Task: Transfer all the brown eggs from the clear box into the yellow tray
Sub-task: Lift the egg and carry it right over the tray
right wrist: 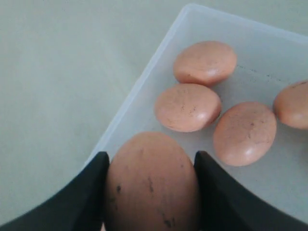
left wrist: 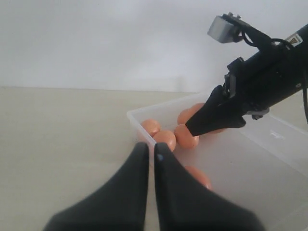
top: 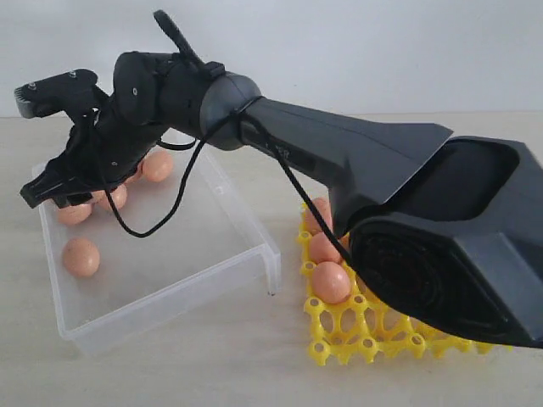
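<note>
Clear box (top: pixel 187 246): was set on the table (top: pixel 170 365), left of the yellow tray (top: pixel 365 335) and apart from it.
Box contents: loose brown eggs (right wrist: pixel 187 107) were seen on its floor. Four were clustered near one corner, and a lone egg (top: pixel 81 256) lay apart from them.
Yellow tray contents: three tray eggs (top: pixel 331 281) were seated in cells along one edge. The rest was hidden by the right arm (top: pixel 365 161).
Right hand (right wrist: pixel 150 159): was closed on the gripped egg (right wrist: pixel 151 187), a speckled one, at the box corner, with both fingers against its sides.
Left hand (left wrist: pixel 151 149): the fingers were seen pressed together with nothing held, pointed toward the box.
</note>
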`<state>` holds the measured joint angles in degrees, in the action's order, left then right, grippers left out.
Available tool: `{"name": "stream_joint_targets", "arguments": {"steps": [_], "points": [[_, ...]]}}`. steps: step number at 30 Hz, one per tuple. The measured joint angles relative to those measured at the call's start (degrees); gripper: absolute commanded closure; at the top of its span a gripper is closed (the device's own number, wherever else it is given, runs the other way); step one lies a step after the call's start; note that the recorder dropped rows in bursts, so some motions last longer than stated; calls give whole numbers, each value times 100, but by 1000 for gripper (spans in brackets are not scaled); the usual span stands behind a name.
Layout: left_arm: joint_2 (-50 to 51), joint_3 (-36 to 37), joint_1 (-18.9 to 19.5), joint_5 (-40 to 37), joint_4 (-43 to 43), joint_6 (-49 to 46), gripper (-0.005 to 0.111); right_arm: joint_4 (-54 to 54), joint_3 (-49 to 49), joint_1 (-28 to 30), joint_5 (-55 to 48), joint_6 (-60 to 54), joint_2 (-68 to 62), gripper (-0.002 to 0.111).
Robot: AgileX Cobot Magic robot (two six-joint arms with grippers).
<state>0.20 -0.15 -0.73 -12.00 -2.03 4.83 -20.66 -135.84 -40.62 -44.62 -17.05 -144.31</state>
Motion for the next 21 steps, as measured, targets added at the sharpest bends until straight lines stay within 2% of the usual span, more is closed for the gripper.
{"name": "stream_joint_targets", "arguments": {"steps": [7,11,13,16,21], "points": [[0,0,0,0,0,0,103,12,269,0,-171,126,725,109],[0,0,0,0,0,0,103,-162,1186,0,26,-45,1343,109],[0,0,0,0,0,0,103,-462,1939,0,450,-264,1740,109],[0,0,0,0,0,0,103,-1199,3514,0,1612,-866,2664,109],[0,0,0,0,0,0,103,-2420,6774,-254,4707,-2458,4722,109]]}}
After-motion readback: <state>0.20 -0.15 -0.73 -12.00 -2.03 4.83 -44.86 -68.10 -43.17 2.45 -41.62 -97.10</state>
